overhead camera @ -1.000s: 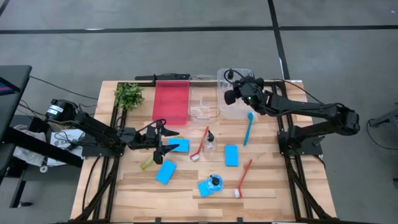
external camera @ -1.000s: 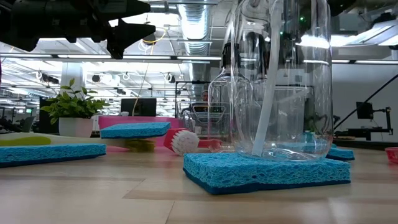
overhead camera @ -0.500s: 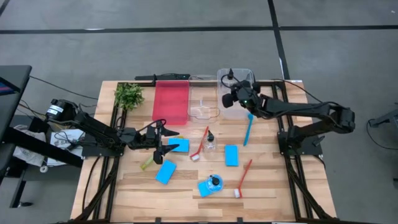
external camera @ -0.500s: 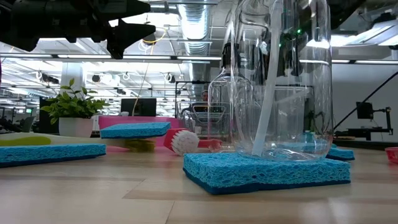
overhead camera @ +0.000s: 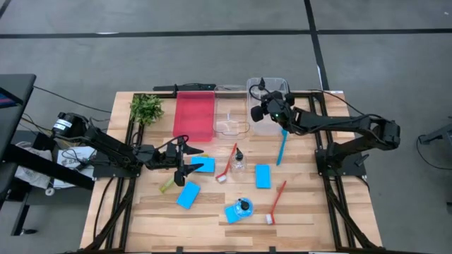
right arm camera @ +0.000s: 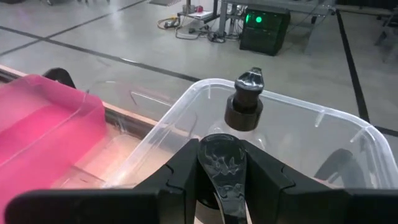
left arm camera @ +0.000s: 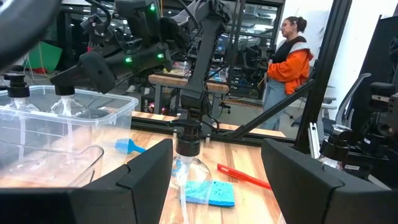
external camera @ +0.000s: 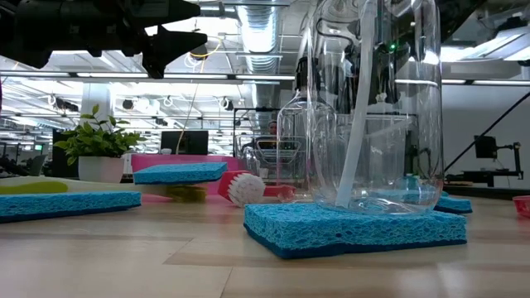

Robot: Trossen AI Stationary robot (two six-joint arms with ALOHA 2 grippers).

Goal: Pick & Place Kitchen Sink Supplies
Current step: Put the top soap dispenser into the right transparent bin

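Right pincer (overhead camera: pixel 258 111) is positioned over the clear plastic bin (overhead camera: pixel 270 86) at the far edge of the wooden slatted table (overhead camera: pixel 296 212), clenched on a small clear bottle (right arm camera: pixel 221 163) gripped by the neck between the two dark fingers (right arm camera: pixel 264 174); a second small clear bottle with a black cap (right arm camera: pixel 247 99) is seen standing inside the same bin, just beyond the held one. Beside the bin, a smaller clear tray (overhead camera: pixel 232 121) and a red plastic tray (overhead camera: pixel 194 115) are lined up along the far edge, with a leafy green plant sprig (overhead camera: pixel 146 107) at the far left. A blue long-handled brush (overhead camera: pixel 282 145) lies just in front of the bin. Left pincer (overhead camera: pixel 192 161) is held above the table's left-centre with jaws released and spread wide, nothing between them; a flat blue rectangular sponge (overhead camera: pixel 203 164) lies under and beside it, and a yellow-green brush (overhead camera: pixel 167 185) is partly covered by the arm. Further out: a clear bottle with black cap (overhead camera: pixel 239 159) standing mid-table next to a red brush (overhead camera: pixel 227 165), a second blue sponge (overhead camera: pixel 188 195), a third (overhead camera: pixel 263 176), a fourth (overhead camera: pixel 239 210) with another clear bottle (external camera: pixel 373 108) standing on it, and a second red brush (overhead camera: pixel 276 202) near the front right. A person in an orange jacket (left arm camera: pixel 287 59) is visible in the room behind.
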